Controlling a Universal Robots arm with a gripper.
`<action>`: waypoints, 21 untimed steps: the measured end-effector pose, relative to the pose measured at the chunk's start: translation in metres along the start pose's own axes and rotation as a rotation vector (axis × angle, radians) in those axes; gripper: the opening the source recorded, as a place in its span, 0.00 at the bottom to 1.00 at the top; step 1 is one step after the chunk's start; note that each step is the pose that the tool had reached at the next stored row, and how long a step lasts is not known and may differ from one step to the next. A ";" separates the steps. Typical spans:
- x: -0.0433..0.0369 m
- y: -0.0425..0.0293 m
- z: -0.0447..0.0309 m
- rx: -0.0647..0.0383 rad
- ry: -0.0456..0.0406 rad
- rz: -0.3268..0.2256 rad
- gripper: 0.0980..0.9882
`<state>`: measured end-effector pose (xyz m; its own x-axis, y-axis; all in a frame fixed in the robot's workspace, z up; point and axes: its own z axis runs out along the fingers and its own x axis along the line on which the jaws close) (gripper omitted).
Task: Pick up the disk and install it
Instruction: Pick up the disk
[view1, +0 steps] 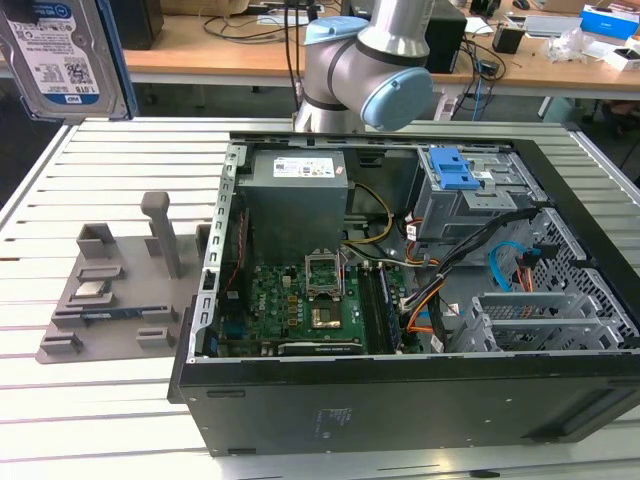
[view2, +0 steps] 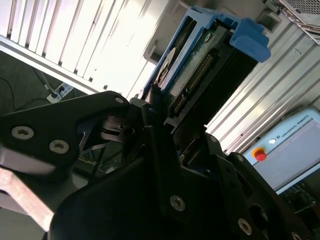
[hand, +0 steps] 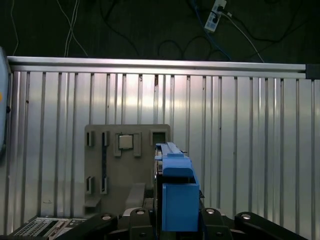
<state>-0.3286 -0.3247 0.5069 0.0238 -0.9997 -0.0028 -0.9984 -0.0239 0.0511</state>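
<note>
One disk (view2: 200, 70) sat pinched in the one pincer (view2: 159, 107), which clamped the connector end while the blue rails (view2: 248, 36) ran out past its tips. In the exterior view the disk (view1: 60, 55) hung label outward, held clear of the counter (view1: 100, 165). That counter, a slatted metal one, lay beyond the pincer's tips in the first wrist view, with dark floor (hand: 125, 30) and loose cables (hand: 216, 12) past its edge. One grey holder (hand: 125, 165) rested on the slats straight beyond the pincer, carrying one small square chip (hand: 126, 142). One open computer case (view1: 400, 300) lay beside the holder, with the holder between it and the pincer. The single arm (view1: 370, 60) rose behind the case, in front of a cluttered wooden desk (view1: 200, 60).
</note>
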 end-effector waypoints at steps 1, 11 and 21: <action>-0.0001 -0.0001 -0.0028 0.000 0.0000 0.000 0.30; -0.0003 -0.0001 -0.0164 -0.001 0.0000 0.000 0.30; 0.0004 -0.0254 -0.0178 -0.001 0.0001 0.000 0.30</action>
<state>-0.3023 -0.3245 0.5234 0.0240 -0.9997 -0.0028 -0.9983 -0.0241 0.0525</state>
